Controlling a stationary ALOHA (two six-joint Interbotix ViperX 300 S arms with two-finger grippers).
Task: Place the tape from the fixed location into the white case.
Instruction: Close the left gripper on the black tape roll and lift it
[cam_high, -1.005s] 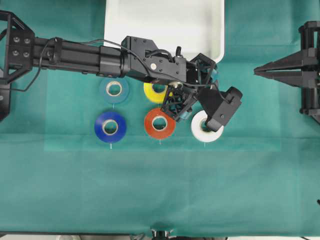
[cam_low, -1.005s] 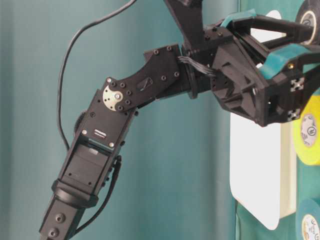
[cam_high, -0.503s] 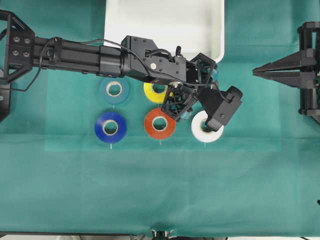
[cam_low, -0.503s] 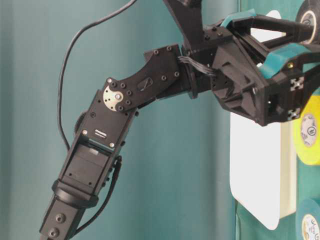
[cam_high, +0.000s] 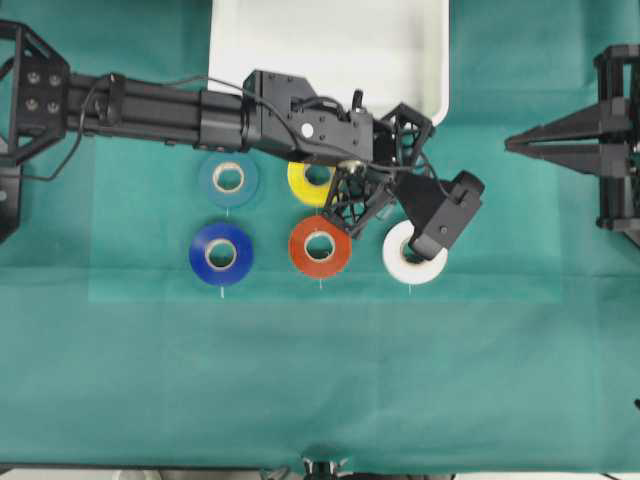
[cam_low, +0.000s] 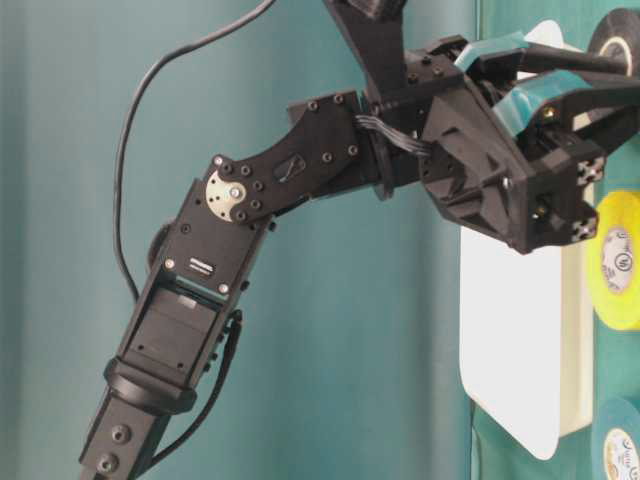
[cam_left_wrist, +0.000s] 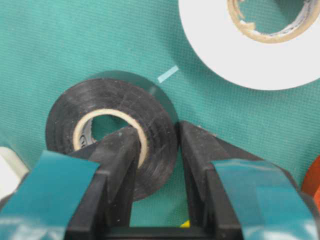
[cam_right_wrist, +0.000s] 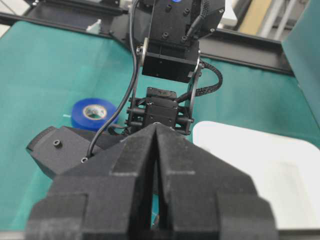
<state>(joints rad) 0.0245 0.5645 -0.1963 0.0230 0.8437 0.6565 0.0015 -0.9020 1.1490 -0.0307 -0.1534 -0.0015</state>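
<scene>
The tape (cam_left_wrist: 107, 95), a black roll with a pale core, lies flat on the green cloth. My left gripper (cam_left_wrist: 156, 131) is shut on its wall: one finger stands inside the core, the other presses the outer side. In the overhead view the left gripper (cam_high: 395, 170) covers the roll, just below the white case (cam_high: 330, 40) at the top edge. My right gripper (cam_high: 515, 143) hovers at the far right, shut and holding nothing, pointing toward the left arm.
Other rolls lie in two rows: teal (cam_high: 228, 177), yellow (cam_high: 300, 178), dark blue (cam_high: 221, 253), red (cam_high: 320, 247) and white (cam_high: 410, 265). The white roll (cam_left_wrist: 210, 45) is close beside the tape. The left arm stretches across from the left edge.
The left gripper's jaws, wide apart in the earlier frames, have closed in on the wall of the black roll. The right arm has not moved.
</scene>
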